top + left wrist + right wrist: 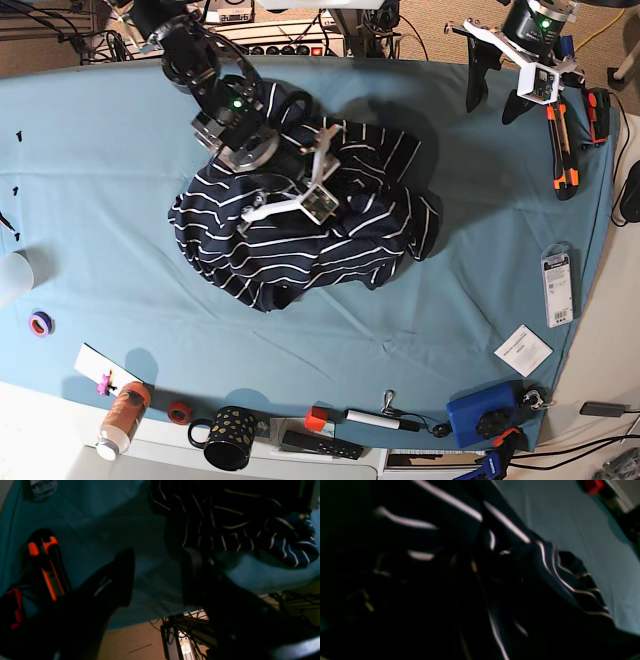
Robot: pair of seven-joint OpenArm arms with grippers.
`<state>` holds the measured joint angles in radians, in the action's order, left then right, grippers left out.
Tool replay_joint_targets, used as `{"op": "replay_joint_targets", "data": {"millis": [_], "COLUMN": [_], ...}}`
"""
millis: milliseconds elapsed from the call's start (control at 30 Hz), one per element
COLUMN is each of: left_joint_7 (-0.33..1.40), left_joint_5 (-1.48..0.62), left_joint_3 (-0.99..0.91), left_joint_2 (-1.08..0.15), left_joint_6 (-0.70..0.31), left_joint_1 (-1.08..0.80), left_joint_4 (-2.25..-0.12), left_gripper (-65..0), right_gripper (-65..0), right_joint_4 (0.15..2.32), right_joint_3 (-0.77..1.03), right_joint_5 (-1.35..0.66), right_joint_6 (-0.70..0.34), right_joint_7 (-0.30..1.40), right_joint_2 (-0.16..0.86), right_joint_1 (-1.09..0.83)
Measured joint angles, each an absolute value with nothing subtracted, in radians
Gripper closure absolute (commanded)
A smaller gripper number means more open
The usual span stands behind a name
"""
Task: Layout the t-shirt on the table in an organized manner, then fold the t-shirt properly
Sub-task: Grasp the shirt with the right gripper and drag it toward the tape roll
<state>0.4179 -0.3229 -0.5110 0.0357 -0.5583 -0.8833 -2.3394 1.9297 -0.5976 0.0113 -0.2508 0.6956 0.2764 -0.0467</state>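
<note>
The t-shirt (300,235) sits as a crumpled heap around the middle of the table (100,180), a bit toward the far edge, with folds stacked on each other and no sleeve or hem we can clearly pick out. So we judge the layout step is barely begun; nothing is flat yet.

The right gripper (285,205) is over the heap's upper part, its white fingers about half open and closing above the cloth. We can't tell from the base view whether they touch fabric. The right wrist view is almost all dark striped cloth (545,575) very close and blurred, with teal table beyond, but the arm is held up well above the table. Nothing looks pinched; we read it as placed there to grab a layer and pull the shirt open.

The left gripper (495,85) is parked well apart, near the table's far corner, fingers apart and empty. In the left wrist view its dark fingers (125,577) frame bare teal cloth, with the shirt off to one side. Probably waiting clear so it doesn't snag.

Orange-handled tools (562,145) lie just beside that arm, and a mug (225,438), bottle (118,420) and blue box (485,415) line the near edge, all away from the shirt.
</note>
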Motion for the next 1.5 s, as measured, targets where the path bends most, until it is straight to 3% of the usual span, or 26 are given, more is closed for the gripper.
{"op": "replay_joint_targets", "data": {"millis": [33, 167, 400, 633, 867, 1000, 1267, 1500], "left_joint_7": [0.418, 0.411, 0.392, 0.391, 0.392, 0.391, 0.395, 0.413], "left_joint_5": [-0.323, -0.323, -0.323, -0.323, -0.322, -0.320, -0.319, -0.197], "left_joint_3": [-0.511, -0.511, -0.511, -0.511, -0.511, -0.511, -0.510, -0.265], "left_joint_2": [0.035, 0.035, 0.035, 0.035, 0.035, 0.036, 0.035, -0.004], "left_joint_6": [-0.558, -0.558, -0.558, -0.558, -0.562, -0.659, -0.679, -0.644], "left_joint_1": [-0.883, -0.883, -0.883, -0.883, -0.883, -0.883, -0.784, -0.756], "left_joint_4": [-2.339, -2.339, -2.339, -2.339, -2.339, -2.339, -2.339, -2.339], "left_gripper": [-30.1, -30.1, -30.1, -30.1, -30.1, -30.1, -30.1, -30.1], "right_gripper": [-24.0, 0.0, 0.0, 0.0, 0.0, 0.0, 0.0, 0.0], "right_joint_4": [1.930, 1.930, 1.930, 1.944, 1.944, 1.937, 1.659, 1.525], "right_joint_3": [-0.599, -0.605, -0.606, -0.564, -0.326, -0.159, 0.079, 0.221], "right_joint_5": [0.011, 0.014, 0.072, 0.183, 0.169, 0.054, 0.038, 0.031], "right_joint_6": [-0.249, -0.247, -0.151, -0.042, -0.040, -0.038, -0.103, -0.136], "right_joint_7": [0.692, 0.693, 0.694, 0.691, 0.693, 0.717, 0.720, 0.724], "right_joint_2": [0.272, 0.253, 0.243, 0.242, 0.240, 0.240, 0.234, 0.240], "right_joint_1": [-0.044, -0.044, -0.031, 0.099, 0.235, 0.272, 0.272, 0.267]}}
